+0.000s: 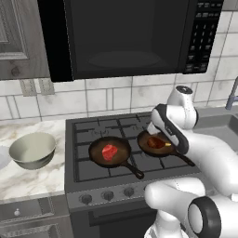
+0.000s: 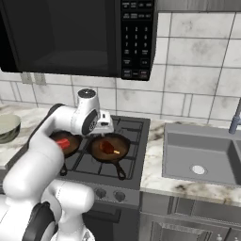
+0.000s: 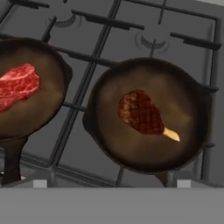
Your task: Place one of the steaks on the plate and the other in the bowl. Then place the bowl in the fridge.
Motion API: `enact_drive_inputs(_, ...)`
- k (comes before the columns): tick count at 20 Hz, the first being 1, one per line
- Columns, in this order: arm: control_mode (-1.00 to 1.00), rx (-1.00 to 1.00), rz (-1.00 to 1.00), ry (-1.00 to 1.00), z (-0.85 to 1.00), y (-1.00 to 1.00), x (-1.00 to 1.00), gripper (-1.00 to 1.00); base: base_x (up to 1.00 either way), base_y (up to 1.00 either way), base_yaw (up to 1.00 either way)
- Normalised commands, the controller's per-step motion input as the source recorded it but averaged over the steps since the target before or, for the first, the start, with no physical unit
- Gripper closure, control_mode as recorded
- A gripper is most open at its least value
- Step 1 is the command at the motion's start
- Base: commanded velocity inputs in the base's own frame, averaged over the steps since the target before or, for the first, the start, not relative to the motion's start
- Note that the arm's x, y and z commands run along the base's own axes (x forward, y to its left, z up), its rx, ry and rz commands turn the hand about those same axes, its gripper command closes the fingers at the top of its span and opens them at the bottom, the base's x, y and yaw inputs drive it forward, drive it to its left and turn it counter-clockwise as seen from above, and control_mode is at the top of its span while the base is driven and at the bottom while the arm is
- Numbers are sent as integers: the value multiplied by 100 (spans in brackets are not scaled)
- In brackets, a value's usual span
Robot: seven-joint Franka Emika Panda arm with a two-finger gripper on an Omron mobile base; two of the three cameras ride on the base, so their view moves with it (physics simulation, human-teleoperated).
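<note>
While we scanned from the left, the bowl [image 1: 32,149] sat on the marble worktop [image 1: 28,179] near its right edge, close beside the stove [image 1: 116,153], with bare worktop in front of it. A pale plate [image 1: 2,157] edge showed just beside the bowl at the frame's border. On the stove, the left pan [image 1: 111,152] held the bright red steak [image 1: 109,152], and the right pan [image 3: 146,114] held the darker steak [image 3: 141,112] with its yellowish tip. The pans stood close, a narrow strip of grate between them. Our arm bent forward over the right pan, hand tilted down, and our claw [image 3: 109,183] hovered released, fingers wide, above that pan's near rim. Right of the stove lay the sink [image 2: 202,153].
</note>
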Motion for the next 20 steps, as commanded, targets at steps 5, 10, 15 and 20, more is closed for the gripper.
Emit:
enact_drive_inputs(5, -100, 0, 8, 1, -35, -10, 38, -100, 0, 0, 0)
enact_drive_inputs(10, -100, -4, 8, 5, -25, -6, 50, -100, 0, 0, 0)
enact_drive_inputs(15, -100, -6, 4, 10, -13, -6, 45, -100, 0, 0, 0)
enact_drive_inputs(20, -100, -1, 1, 7, -1, 0, 9, -100, 0, 0, 0)
